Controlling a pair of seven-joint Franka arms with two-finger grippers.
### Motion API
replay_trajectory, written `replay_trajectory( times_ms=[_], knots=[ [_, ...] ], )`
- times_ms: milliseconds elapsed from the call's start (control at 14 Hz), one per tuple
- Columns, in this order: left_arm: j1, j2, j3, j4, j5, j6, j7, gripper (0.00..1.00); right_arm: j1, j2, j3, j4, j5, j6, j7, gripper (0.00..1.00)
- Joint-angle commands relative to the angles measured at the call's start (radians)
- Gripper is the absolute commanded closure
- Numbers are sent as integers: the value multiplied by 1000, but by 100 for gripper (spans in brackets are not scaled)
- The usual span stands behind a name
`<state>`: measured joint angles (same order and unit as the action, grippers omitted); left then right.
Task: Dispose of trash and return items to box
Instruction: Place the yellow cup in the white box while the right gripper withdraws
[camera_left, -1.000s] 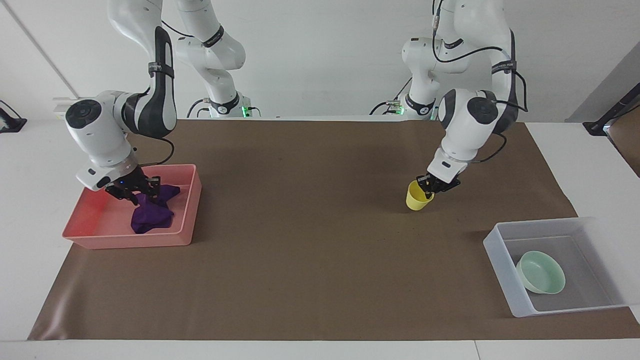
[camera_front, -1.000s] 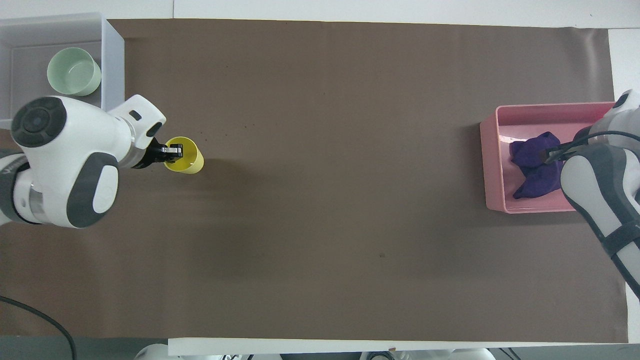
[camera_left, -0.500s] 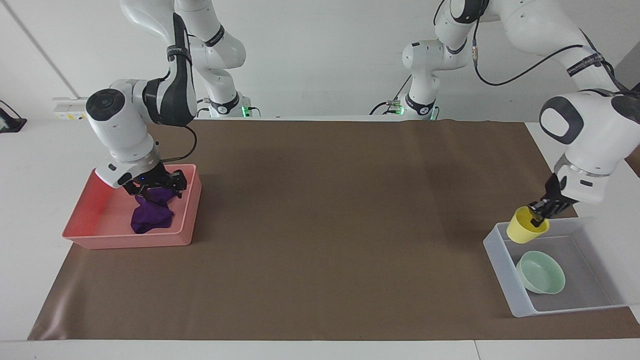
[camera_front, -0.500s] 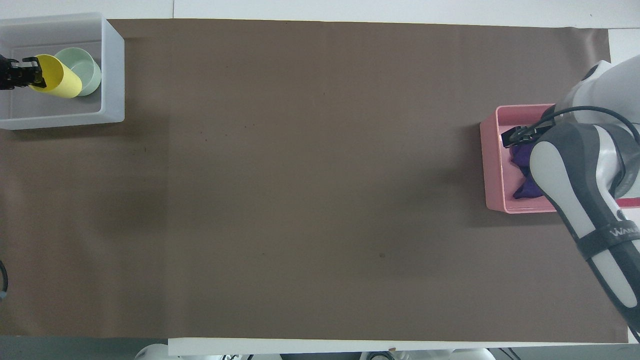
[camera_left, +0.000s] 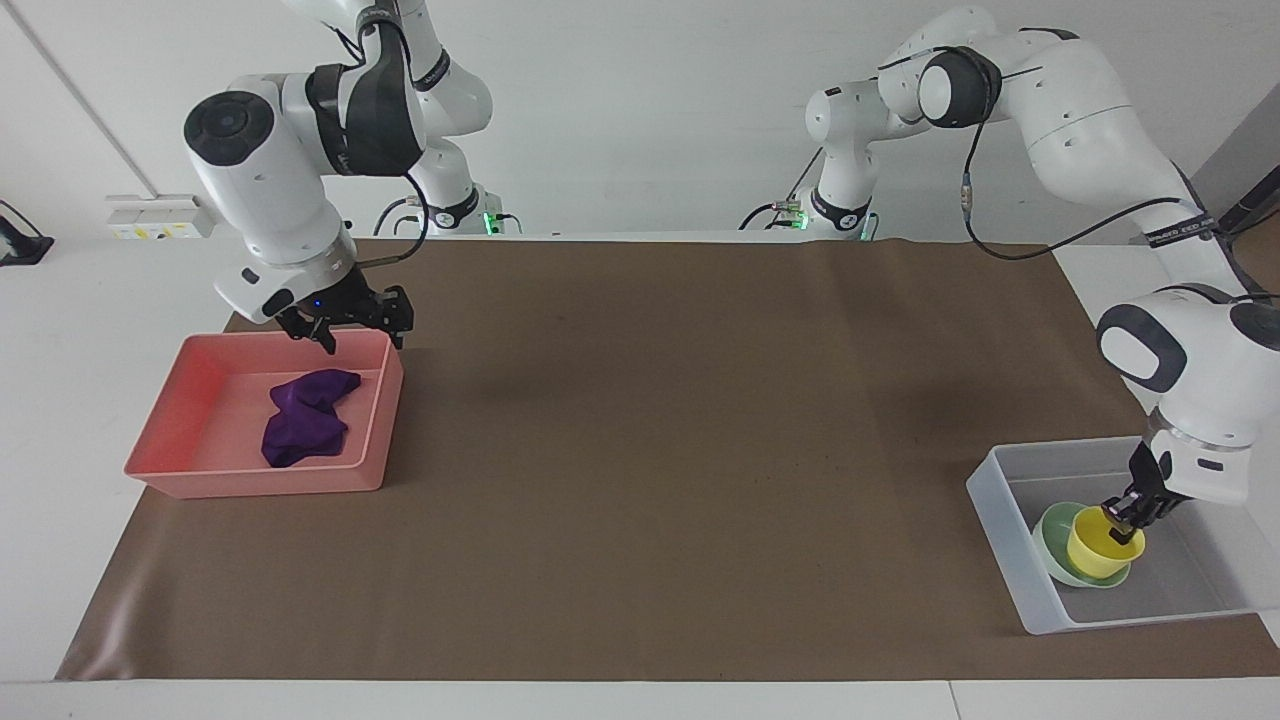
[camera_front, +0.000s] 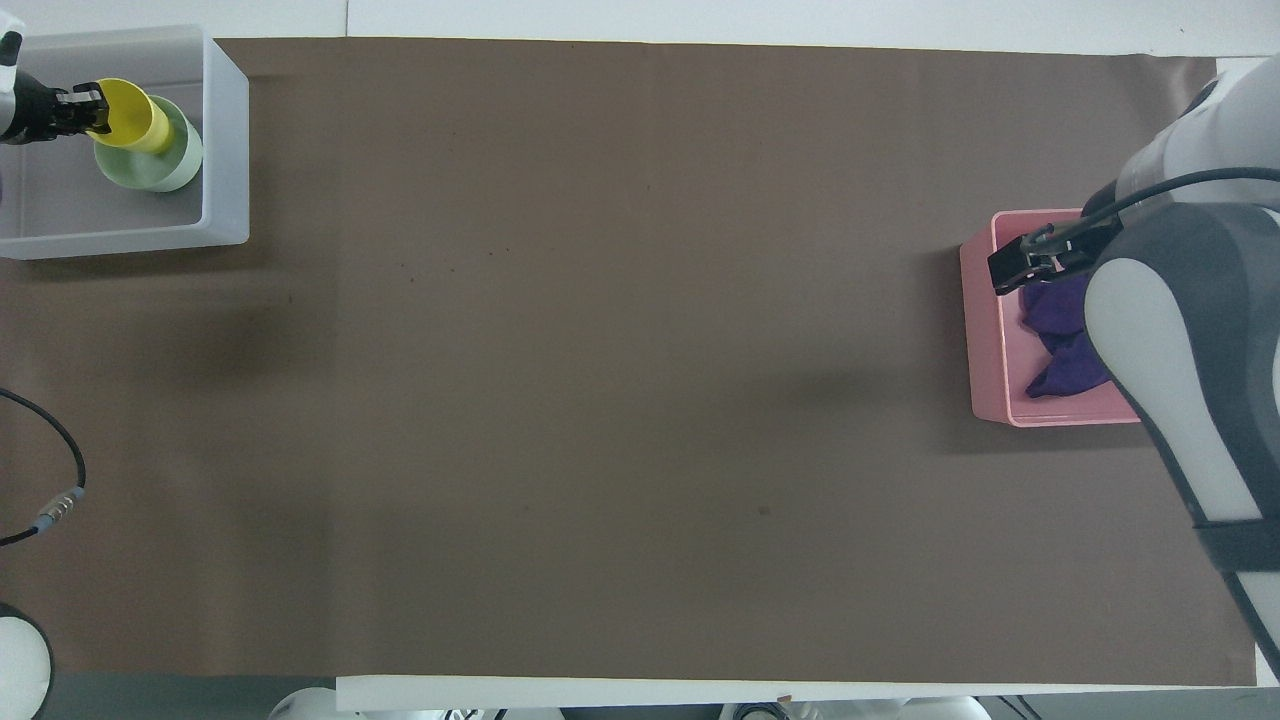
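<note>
The purple rag (camera_left: 303, 422) lies loose in the pink tray (camera_left: 250, 480) at the right arm's end of the table. My right gripper (camera_left: 363, 335) is open and empty, raised over the tray's rim nearest the middle of the mat. In the overhead view it (camera_front: 1020, 262) is over the tray's (camera_front: 985, 340) corner, beside the rag (camera_front: 1060, 330). My left gripper (camera_left: 1120, 512) is shut on the rim of the yellow cup (camera_left: 1100, 548). The cup stands upright in the mint-green bowl (camera_left: 1052, 552) inside the translucent bin (camera_left: 1000, 525). The overhead view shows the left gripper (camera_front: 85, 105), cup (camera_front: 130, 115), bowl (camera_front: 165, 170) and bin (camera_front: 228, 140).
A brown mat (camera_left: 680, 420) covers the table between tray and bin. White table surface lies around the mat's edges.
My left gripper carried the yellow cup from the mat over the bin and lowered it into the green bowl. My right gripper let go of the rag and rose above the tray.
</note>
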<state>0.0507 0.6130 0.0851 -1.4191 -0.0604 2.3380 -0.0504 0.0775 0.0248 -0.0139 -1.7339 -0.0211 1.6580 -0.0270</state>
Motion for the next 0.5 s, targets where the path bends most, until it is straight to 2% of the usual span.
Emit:
replay_trajectory(
  times_ms=[0, 71, 143, 286, 429],
  knots=[
    [-44, -53, 15, -20, -6, -43, 3, 0, -4, -42, 14, 36, 30, -108, 9, 11],
    [-45, -108, 18, -44, 2, -115, 10, 0, -5, -52, 22, 40, 39, -130, 9, 11],
    [-48, -215, 15, -126, 19, -191, 18, 0, -5, -69, 25, 40, 43, -154, 9, 9],
    [-81, -419, 15, -336, 22, -252, 21, 0, -5, -109, 25, 34, 43, -176, 9, 1],
    [-118, -545, 15, -414, 22, -363, 46, 0, -5, -121, 25, 33, 43, -201, 9, 0]
  ],
)
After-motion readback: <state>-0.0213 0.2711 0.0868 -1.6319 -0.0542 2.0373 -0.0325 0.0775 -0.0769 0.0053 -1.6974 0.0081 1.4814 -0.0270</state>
